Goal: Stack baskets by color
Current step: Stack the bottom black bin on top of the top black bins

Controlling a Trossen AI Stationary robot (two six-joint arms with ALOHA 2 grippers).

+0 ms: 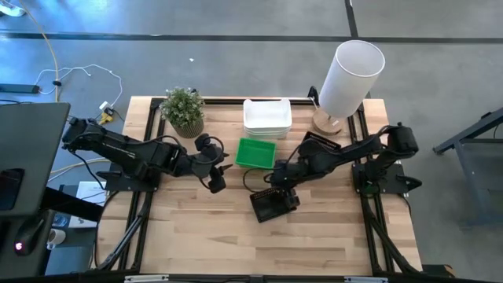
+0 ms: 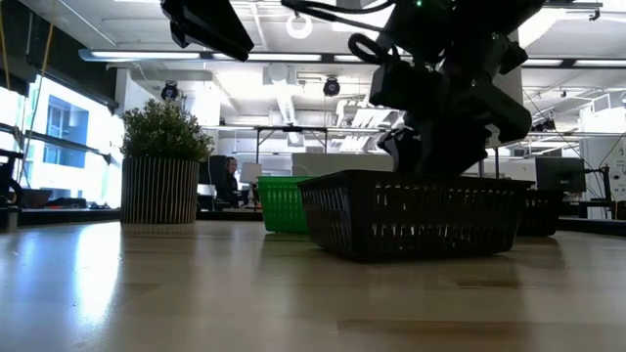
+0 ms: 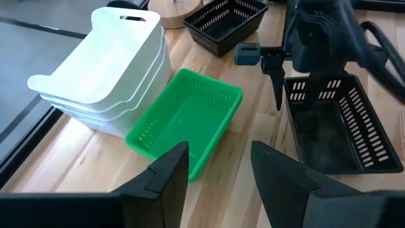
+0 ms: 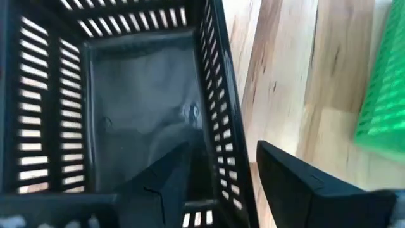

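A black basket (image 1: 275, 206) sits flat on the table near its middle. My right gripper (image 4: 223, 147) is open and points down over it. One finger is inside the basket and one outside, with the side wall (image 4: 221, 120) between them and gaps on both sides. A green basket (image 3: 186, 120) lies on the table beside a stack of white baskets (image 3: 107, 69). A second black basket (image 3: 224, 19) rests farther back, by the cylinder's base. My left gripper (image 3: 218, 149) hovers open above the table, left of the green basket.
A potted plant (image 1: 184, 110) stands at the far left of the table. A tall white cylinder (image 1: 350, 79) on a wooden base stands at the far right. Bare wood stretches along the near half of the table (image 1: 236, 244).
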